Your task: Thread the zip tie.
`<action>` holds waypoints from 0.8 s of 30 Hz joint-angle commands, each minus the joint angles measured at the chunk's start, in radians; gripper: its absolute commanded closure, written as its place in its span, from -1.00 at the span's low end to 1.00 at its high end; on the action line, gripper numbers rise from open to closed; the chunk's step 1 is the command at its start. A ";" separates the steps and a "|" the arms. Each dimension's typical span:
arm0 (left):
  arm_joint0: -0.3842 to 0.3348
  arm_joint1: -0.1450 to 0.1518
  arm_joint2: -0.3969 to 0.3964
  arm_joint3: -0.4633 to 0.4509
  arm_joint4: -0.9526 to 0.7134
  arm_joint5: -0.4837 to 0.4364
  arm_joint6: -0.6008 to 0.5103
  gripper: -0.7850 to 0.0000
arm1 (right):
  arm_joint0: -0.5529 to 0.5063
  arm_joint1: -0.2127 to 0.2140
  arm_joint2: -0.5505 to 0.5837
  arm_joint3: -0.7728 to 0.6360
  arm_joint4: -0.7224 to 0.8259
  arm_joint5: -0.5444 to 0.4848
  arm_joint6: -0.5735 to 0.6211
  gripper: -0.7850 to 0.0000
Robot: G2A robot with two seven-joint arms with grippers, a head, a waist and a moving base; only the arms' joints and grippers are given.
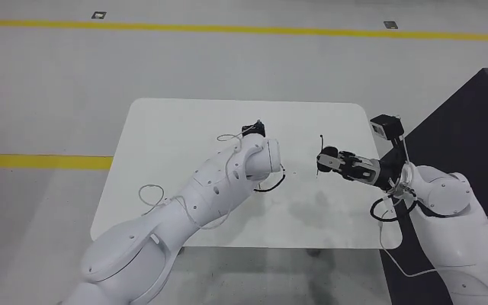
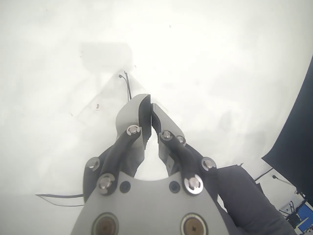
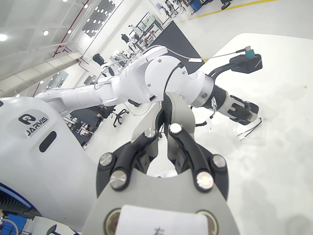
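Left gripper (image 2: 150,102) is low over the white table (image 1: 191,130) near its centre, fingers shut, with a thin black zip tie (image 2: 127,85) just past the tips. To the right, well apart, the right gripper (image 1: 322,161) is closed on a second zip tie (image 1: 320,146), held upright.

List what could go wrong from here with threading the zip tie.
1. The right gripper pinches the held zip tie over the table. So thin a strip may twist or slip in the grip.
2. The second zip tie sits by the shut left gripper, apart from the first. Whether it is gripped is unclear, so the two ends may well miss each other.
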 commanded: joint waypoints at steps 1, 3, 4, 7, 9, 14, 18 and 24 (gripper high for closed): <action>0.003 -0.003 0.010 0.015 0.015 0.004 -0.023 1.00 | 0.000 0.000 0.000 0.000 0.000 0.000 0.000 1.00; 0.003 -0.007 0.020 0.034 0.037 0.001 -0.027 1.00 | 0.000 0.000 0.000 0.000 0.000 0.000 0.000 1.00; 0.007 -0.010 0.020 0.042 0.035 -0.005 -0.032 1.00 | 0.000 0.000 0.000 0.000 0.000 0.000 0.000 1.00; 0.010 -0.021 0.022 0.067 0.039 -0.030 -0.028 0.92 | 0.000 0.000 0.000 0.000 0.000 0.000 0.000 1.00; 0.012 -0.030 0.022 0.081 0.039 -0.050 -0.026 0.86 | 0.000 0.000 0.000 0.000 0.000 0.000 0.000 1.00; 0.010 -0.057 0.029 0.142 0.049 -0.074 -0.024 0.61 | 0.000 0.000 0.000 0.000 0.000 0.000 0.000 1.00; 0.004 -0.078 0.024 0.192 0.048 -0.091 -0.013 0.57 | 0.000 0.000 0.000 0.000 0.000 0.000 0.000 1.00; 0.007 -0.109 0.019 0.251 0.044 -0.123 0.005 0.56 | 0.000 0.000 0.000 0.000 0.000 0.000 0.000 1.00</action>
